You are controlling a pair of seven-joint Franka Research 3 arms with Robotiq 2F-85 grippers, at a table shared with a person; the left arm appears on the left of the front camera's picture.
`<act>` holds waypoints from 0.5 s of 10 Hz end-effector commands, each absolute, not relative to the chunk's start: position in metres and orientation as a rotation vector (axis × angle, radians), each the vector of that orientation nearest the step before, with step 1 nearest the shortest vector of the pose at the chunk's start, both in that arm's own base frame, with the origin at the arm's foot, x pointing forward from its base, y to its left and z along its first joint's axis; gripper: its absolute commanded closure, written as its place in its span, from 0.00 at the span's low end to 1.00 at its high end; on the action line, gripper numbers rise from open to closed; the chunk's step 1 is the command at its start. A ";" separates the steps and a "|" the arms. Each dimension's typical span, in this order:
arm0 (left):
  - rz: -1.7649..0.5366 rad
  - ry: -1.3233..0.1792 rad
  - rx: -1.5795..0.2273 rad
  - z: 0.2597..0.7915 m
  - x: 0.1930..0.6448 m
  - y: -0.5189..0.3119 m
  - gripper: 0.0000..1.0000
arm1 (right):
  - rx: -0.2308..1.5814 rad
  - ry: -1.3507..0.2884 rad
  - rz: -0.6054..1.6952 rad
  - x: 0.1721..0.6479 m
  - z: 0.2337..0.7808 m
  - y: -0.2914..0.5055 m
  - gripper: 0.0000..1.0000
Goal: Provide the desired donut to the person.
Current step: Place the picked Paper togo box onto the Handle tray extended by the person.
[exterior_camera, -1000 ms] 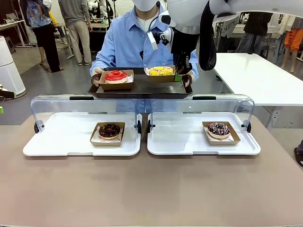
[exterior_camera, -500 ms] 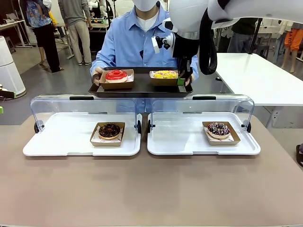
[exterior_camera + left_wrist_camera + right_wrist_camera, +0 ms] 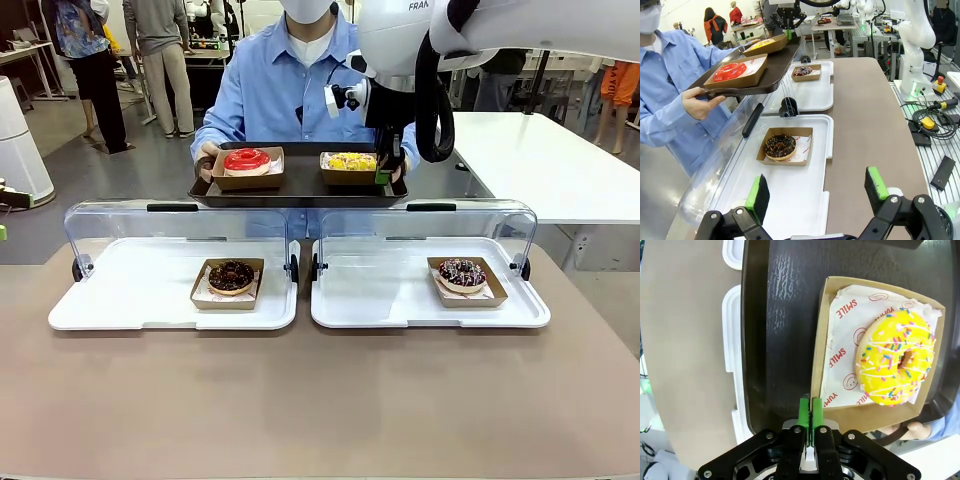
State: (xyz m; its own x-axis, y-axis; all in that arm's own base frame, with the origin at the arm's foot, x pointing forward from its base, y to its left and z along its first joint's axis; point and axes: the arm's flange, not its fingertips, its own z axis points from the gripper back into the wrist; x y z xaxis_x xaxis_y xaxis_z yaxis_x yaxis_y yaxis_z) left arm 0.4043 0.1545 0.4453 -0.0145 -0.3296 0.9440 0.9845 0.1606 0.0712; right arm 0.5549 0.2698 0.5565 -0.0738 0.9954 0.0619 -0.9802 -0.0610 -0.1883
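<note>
The right gripper (image 3: 807, 412) hangs over the dark tray (image 3: 300, 190) the person (image 3: 290, 90) holds out across the table; its green pads are pressed together on the wall of the cardboard box (image 3: 820, 360) carrying the yellow sprinkled donut (image 3: 896, 358), so it looks clamped on that box; the box sits flat on the tray beside the red donut (image 3: 246, 160); delivery looks all but done, with only the release and the pull-back left, I'd judge; the left gripper (image 3: 817, 192) waits with jaws wide apart and nothing between them above the white tray (image 3: 790, 200) with the chocolate donut (image 3: 780, 145); another chocolate sprinkled donut (image 3: 462, 273) sits untouched on the other white tray.
</note>
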 end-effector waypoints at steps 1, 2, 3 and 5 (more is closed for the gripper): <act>-1.252 -1.078 -0.818 0.446 0.404 0.156 0.00 | -0.052 -0.222 1.626 0.558 0.562 0.271 0.39; -1.252 -1.078 -0.818 0.446 0.404 0.156 0.00 | -0.055 -0.226 1.623 0.557 0.563 0.272 0.39; -1.252 -1.078 -0.818 0.446 0.404 0.156 0.00 | -0.057 -0.228 1.625 0.556 0.563 0.272 0.00; -1.252 -1.078 -0.818 0.446 0.404 0.156 0.00 | -0.052 -0.229 1.624 0.556 0.564 0.272 0.00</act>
State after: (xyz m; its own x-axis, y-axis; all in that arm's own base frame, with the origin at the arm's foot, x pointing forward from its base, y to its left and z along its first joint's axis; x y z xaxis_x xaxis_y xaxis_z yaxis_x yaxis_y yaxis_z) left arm 0.4044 0.1545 0.4453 -0.0145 -0.3297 0.9440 0.9845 0.1606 0.0712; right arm 0.5548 0.2726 0.5624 -0.0750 0.9941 0.0785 -0.9793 -0.0585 -0.1939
